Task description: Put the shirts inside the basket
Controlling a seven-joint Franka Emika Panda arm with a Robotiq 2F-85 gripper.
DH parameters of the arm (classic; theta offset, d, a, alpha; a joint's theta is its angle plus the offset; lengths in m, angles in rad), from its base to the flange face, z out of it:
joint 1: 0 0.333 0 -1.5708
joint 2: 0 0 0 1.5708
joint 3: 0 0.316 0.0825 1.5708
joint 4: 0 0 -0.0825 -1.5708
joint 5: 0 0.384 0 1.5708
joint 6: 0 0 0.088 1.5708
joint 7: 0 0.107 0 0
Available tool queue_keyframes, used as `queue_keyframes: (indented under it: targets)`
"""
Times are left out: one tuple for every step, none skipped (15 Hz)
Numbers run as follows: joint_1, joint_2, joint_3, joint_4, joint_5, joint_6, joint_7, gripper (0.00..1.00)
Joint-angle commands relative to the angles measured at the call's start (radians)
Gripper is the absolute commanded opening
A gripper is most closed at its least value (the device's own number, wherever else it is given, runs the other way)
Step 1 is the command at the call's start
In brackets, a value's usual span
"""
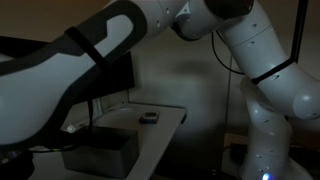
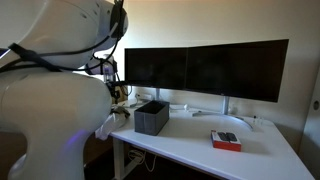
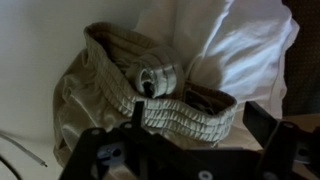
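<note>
In the wrist view a beige garment with a ribbed elastic band lies bunched beside a white shirt. My gripper is open just above them, with its two dark fingers on either side of the ribbed band and nothing gripped. A dark grey basket stands on the white desk; it also shows in an exterior view. My own arm hides part or all of the gripper and most of the clothes in one exterior view; a bit of pale cloth shows left of the basket.
Two dark monitors stand along the back of the white desk. A red and white object lies on the desk away from the basket. A small dark item lies near the desk's far edge.
</note>
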Motion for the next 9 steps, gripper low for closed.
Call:
queue_keyframes:
  targets:
    - [0.052,0.072,-0.028,0.071,-0.085,-0.018,0.067,1.0]
    - [0.061,0.094,-0.028,0.089,-0.09,-0.02,0.075,1.0]
    - [0.071,0.112,-0.032,0.103,-0.099,-0.022,0.086,1.0]
    - [0.072,0.131,-0.026,0.116,-0.094,-0.026,0.084,1.0]
    - [0.075,0.145,-0.024,0.126,-0.095,-0.024,0.076,1.0]
    - [0.076,0.158,-0.023,0.131,-0.089,-0.023,0.073,0.85]
    - [0.083,0.168,-0.027,0.138,-0.096,-0.03,0.068,0.74]
    - [0.087,0.176,-0.028,0.145,-0.094,-0.043,0.072,0.68]
    - [0.089,0.183,-0.03,0.153,-0.094,-0.049,0.07,0.6]
